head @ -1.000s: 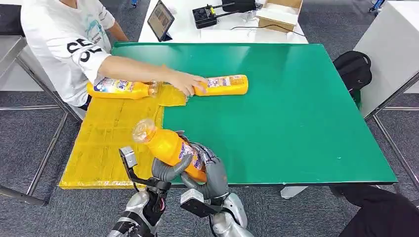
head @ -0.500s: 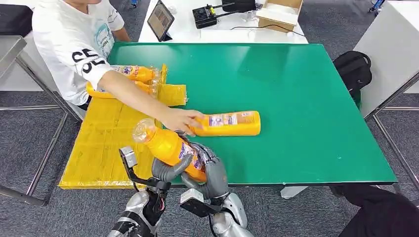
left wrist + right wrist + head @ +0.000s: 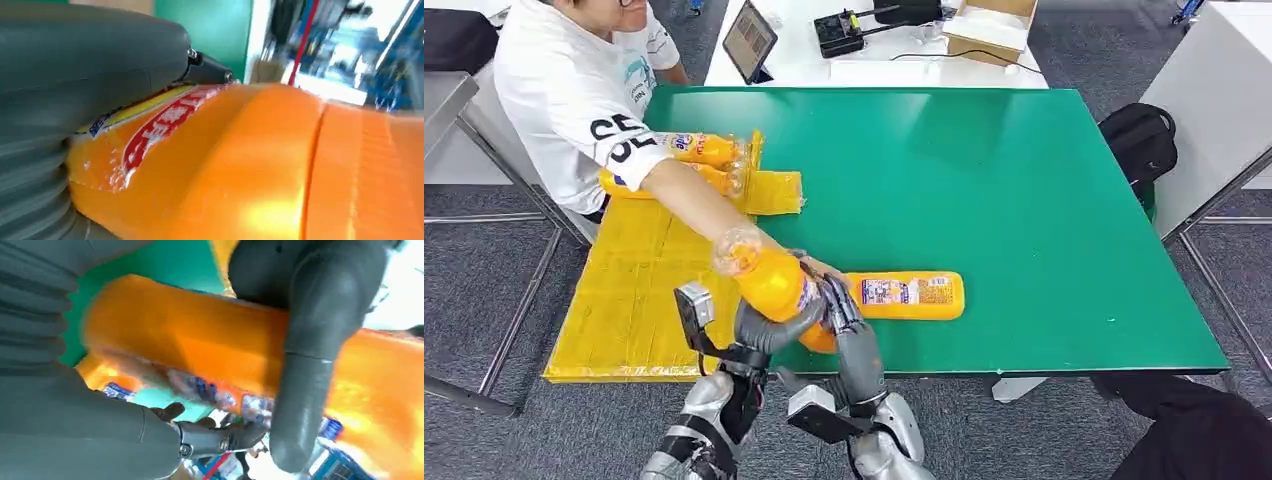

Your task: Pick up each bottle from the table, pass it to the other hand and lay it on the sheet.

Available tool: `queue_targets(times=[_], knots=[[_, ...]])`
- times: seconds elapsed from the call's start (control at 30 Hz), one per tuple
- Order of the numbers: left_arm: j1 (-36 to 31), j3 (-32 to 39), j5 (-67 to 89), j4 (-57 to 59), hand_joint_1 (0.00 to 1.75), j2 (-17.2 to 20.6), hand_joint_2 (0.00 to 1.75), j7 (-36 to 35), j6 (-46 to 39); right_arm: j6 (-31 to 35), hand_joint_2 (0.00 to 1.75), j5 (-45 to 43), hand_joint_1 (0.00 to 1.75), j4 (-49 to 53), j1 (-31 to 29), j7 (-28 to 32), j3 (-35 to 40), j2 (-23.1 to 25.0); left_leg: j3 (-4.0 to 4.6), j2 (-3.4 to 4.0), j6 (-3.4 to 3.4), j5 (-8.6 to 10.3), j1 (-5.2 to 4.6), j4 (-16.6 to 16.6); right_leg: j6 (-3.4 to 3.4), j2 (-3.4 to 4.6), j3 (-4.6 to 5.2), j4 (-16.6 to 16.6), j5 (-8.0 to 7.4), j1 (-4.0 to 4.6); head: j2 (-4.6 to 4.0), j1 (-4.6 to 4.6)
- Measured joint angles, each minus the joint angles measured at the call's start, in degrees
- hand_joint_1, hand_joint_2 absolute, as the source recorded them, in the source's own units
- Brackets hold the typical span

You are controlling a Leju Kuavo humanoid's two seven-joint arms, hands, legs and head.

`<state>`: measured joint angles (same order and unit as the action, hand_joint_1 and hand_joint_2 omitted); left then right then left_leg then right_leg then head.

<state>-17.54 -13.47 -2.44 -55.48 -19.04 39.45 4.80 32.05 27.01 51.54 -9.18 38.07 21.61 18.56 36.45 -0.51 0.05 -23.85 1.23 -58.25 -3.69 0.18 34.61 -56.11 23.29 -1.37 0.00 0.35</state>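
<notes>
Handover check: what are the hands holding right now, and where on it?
Both hold one orange plastic bottle: left hand cups its middle from below, right hand grips the labelled lower body.

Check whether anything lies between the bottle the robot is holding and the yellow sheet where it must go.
The person's forearm reaches across the yellow sheet toward the bottle lying on the table, passing just behind the held bottle, which both the left hand and right hand grip. The sheet's near part, beside the bottle, looks free.
</notes>
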Motion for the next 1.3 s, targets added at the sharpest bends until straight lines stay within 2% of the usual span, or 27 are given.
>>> queue_targets(times=[0.1,0.27,0.63,0.77,0.87,0.97,1.07,1.13,1.2,1.3], knots=[[-2.5,4.6,5.5,-2.2,1.75,0.5,1.75,0.4,-12.7,-3.9,0.0,-3.0,0.0,7.5,1.5,0.0,0.2,-0.4,-0.04,0.21,-0.01,0.0,0.01,0.0,0.07,0.2,0.06,0.0,-0.06,0.01,0.0,0.02],[-5.3,11.8,9.0,-3.8,1.75,1.7,1.75,0.6,-16.9,-6.7,0.0,-2.6,0.0,14.2,2.8,0.0,-0.3,-0.6,-0.11,0.22,-0.1,0.08,0.06,0.0,0.19,0.3,0.11,-0.1,-0.11,0.05,0.0,0.02],[-6.0,14.7,12.3,-6.5,1.75,3.4,1.75,0.7,-24.9,-5.8,0.0,-7.6,0.0,20.2,4.3,0.0,0.1,-1.1,-0.03,0.2,-0.09,0.07,0.02,0.0,0.19,0.28,0.13,-0.1,-0.11,0.02,0.0,0.0],[-6.3,14.5,18.0,-6.6,1.75,4.4,1.75,0.7,-33.0,-4.9,0.0,-10.2,0.0,22.7,4.9,0.0,0.1,-1.3,-0.03,0.21,-0.09,0.07,0.03,0.0,0.19,0.29,0.17,-0.1,-0.11,0.02,0.0,0.02],[-7.7,13.7,33.1,-3.8,1.75,5.4,1.75,0.1,-42.5,-4.1,0.0,-12.3,0.0,24.5,5.4,0.0,0.0,-1.4,-0.03,0.19,-0.09,0.07,0.03,0.0,0.19,0.28,0.16,-0.1,-0.11,0.02,0.0,0.02],[-9.2,17.1,54.4,0.6,1.75,5.6,1.75,0.0,-44.4,-3.8,0.0,-13.4,0.0,26.0,5.5,0.0,-0.1,-1.7,-0.03,0.22,-0.09,0.07,0.02,0.0,0.19,0.3,0.15,-0.1,-0.12,0.02,0.0,0.06],[-9.8,18.9,55.4,3.1,1.75,5.5,1.75,0.2,-44.7,-3.6,0.0,-13.5,0.0,26.8,5.6,0.0,-0.2,-1.8,-0.03,0.31,-0.09,0.07,0.01,0.0,0.18,0.35,0.2,-0.1,-0.14,0.01,0.0,0.02],[-10.2,21.5,62.0,3.6,1.75,5.4,1.75,-1.8,-44.8,-3.2,0.0,-14.1,0.0,27.2,5.6,0.0,-0.2,-1.9,-0.03,0.29,-0.09,0.07,0.02,0.0,0.18,0.34,0.21,-0.1,-0.14,0.01,0.0,0.02],[-11.1,24.0,77.2,5.3,1.75,5.9,1.75,-6.7,-44.8,-2.9,0.0,-14.9,0.0,27.5,5.6,0.0,-0.2,-2.1,-0.03,0.22,-0.1,0.08,0.03,0.0,0.19,0.31,0.22,-0.1,-0.12,0.02,0.0,0.04],[-12.3,17.7,94.8,11.2,1.75,10.3,1.75,-25.7,-44.8,-2.9,0.0,-15.8,0.0,27.6,5.4,0.0,-0.2,-2.4,-0.02,0.37,-0.1,0.07,0.03,0.0,0.2,0.46,0.29,-0.1,-0.13,0.03,0.0,-0.02]])
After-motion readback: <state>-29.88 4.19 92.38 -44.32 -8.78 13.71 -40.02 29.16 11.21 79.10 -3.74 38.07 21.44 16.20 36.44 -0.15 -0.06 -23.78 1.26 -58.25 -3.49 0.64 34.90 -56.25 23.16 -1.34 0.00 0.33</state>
